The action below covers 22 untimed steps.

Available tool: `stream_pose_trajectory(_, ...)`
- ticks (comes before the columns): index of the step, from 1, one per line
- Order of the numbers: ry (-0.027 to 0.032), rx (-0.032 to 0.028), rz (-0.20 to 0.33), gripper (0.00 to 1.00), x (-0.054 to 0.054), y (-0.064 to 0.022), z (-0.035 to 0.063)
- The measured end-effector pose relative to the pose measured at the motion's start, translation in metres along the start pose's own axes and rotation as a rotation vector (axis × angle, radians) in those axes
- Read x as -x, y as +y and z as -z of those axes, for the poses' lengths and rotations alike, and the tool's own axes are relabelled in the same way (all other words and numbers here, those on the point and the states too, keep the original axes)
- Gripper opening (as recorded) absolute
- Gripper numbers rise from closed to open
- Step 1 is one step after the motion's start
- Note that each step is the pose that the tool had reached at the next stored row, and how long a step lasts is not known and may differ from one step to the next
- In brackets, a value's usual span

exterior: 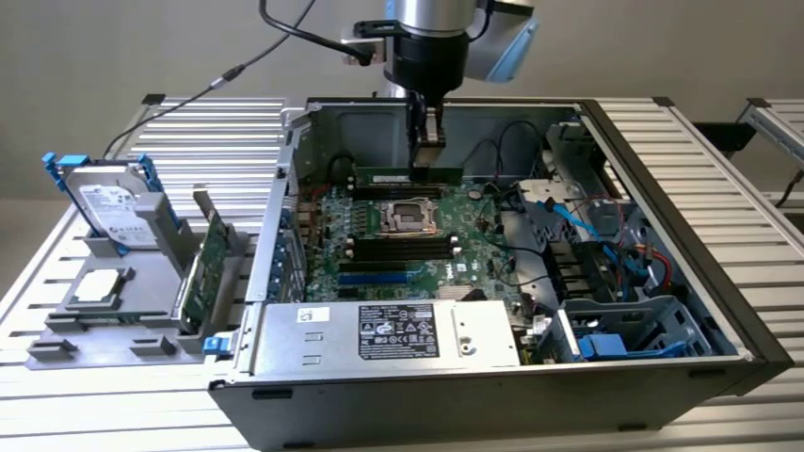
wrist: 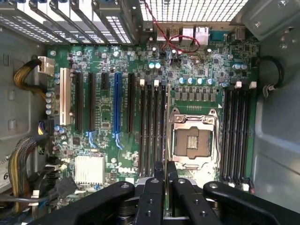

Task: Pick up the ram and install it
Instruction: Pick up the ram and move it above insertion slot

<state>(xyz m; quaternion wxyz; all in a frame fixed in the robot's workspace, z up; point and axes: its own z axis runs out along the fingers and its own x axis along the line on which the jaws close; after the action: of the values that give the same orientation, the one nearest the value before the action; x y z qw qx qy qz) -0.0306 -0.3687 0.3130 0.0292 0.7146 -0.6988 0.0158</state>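
Long, thin green circuit-board ram point(exterior: 387, 174) is clamped at mid-length by the closed fingers point(wrist: 151, 194) of the black gripper point(exterior: 428, 160). It hangs on edge inside the open grey computer case point(exterior: 503, 419), just above the black memory slots point(wrist: 152, 131) beside the silver processor socket point(wrist: 192, 140). We judge it light, stiff and fragile, best held by its upper long edge, clear of the contacts. From the wrist it shows as 1 thin edge-on line.

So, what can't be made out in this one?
- Exterior view: the claw covers part of the ram; its chips and label are too small to make out.
- Exterior view: whether the ram touches the slots beneath it, hidden by the ram itself.
- Wrist view: the claw's body hides part of the motherboard.
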Motion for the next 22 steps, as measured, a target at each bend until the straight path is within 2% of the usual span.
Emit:
stream_pose_trajectory(10,0.0003,-0.0013,0.001,0.14,-0.004,-0.0001,-0.0174)
stream_pose_trajectory(22,0.0002,-0.0014,0.002,0.14,-0.016,0.0014,-0.0251)
